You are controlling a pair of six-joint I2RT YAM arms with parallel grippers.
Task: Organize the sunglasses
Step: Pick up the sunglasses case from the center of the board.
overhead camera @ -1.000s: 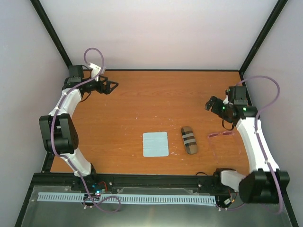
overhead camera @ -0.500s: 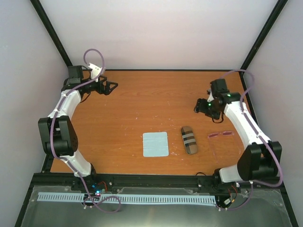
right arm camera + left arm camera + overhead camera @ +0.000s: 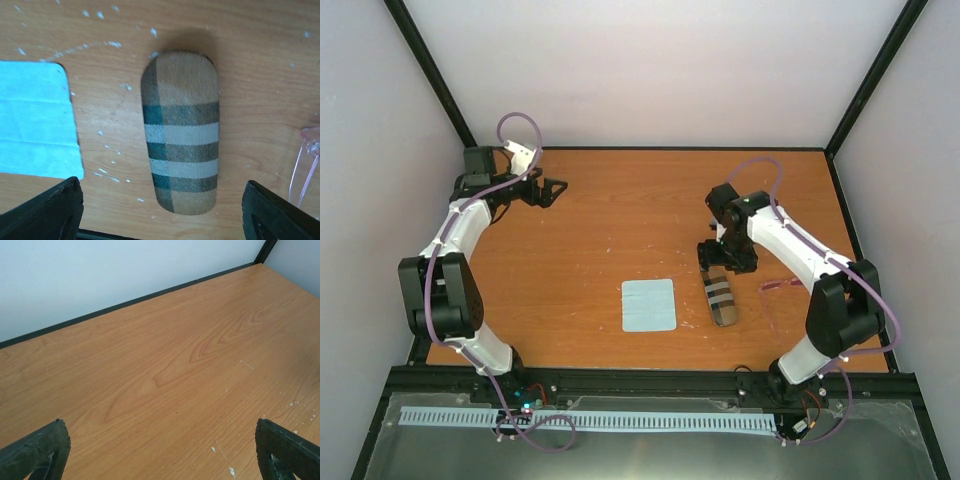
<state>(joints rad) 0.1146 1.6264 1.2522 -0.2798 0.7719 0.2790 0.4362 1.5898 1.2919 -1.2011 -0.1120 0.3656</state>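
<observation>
The sunglasses [image 3: 785, 285], thin pink frame with pink-tinted lenses, lie on the table right of the brown grey-striped case [image 3: 720, 297]. In the right wrist view only one pink arm of the sunglasses [image 3: 306, 165] shows, at the right edge. My right gripper [image 3: 718, 256] is open and empty, hovering over the far end of the case. In the right wrist view the case [image 3: 181, 132] lies lengthwise between its fingers [image 3: 50, 210], with the gripper [image 3: 162, 202] spread wider than the case. My left gripper [image 3: 555, 187] is open and empty at the far left; its wrist view [image 3: 162, 445] shows bare wood with the white wall and black rail behind.
A light blue square cloth [image 3: 649, 305] lies left of the case and shows at the left of the right wrist view [image 3: 35, 120]. Black frame rails and white walls bound the table. White specks mark the wood near the case.
My right arm has swung left from the far right side, past the sunglasses, to above the case. The left arm has hardly moved. Sunglasses, case and cloth stay put.
</observation>
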